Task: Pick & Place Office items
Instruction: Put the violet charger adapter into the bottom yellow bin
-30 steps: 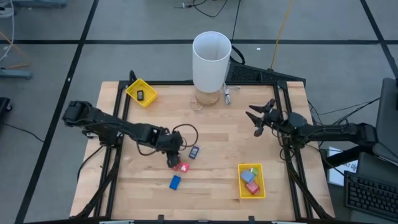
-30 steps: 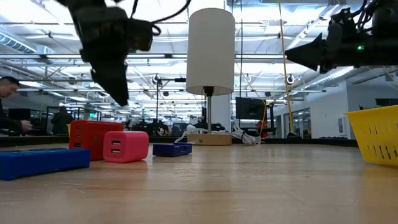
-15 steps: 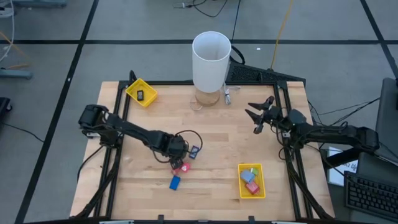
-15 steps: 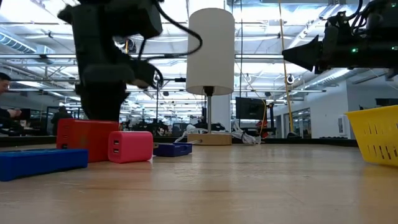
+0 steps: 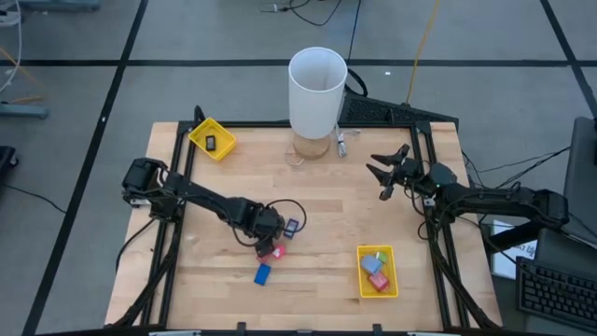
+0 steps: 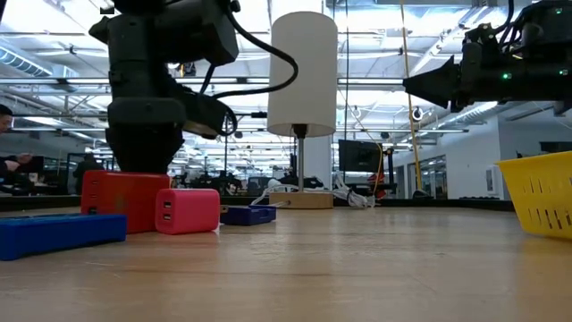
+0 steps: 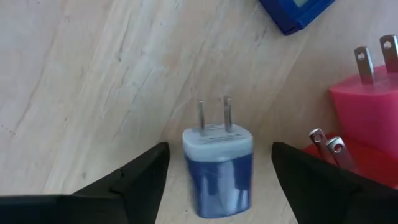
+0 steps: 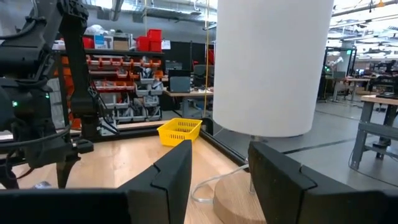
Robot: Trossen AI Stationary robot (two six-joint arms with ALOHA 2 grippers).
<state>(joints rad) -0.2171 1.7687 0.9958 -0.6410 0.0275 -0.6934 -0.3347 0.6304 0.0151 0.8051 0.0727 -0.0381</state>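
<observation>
Blue charger (image 7: 218,163), prongs up on the wood surface (image 5: 326,187) at centre-left of the high view beside the red charger (image 5: 273,250), now sits between the left end effector (image 5: 268,235), fingers just spread and not gripping, so grasp comes next; right end effector (image 5: 384,172) idles upper right, empty, narrowly parted.

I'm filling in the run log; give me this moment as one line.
left gripper: open, straddling blue plug adapter on table, not gripping | right gripper: raised, empty, waiting | yellow tray: holds pieces
</observation>
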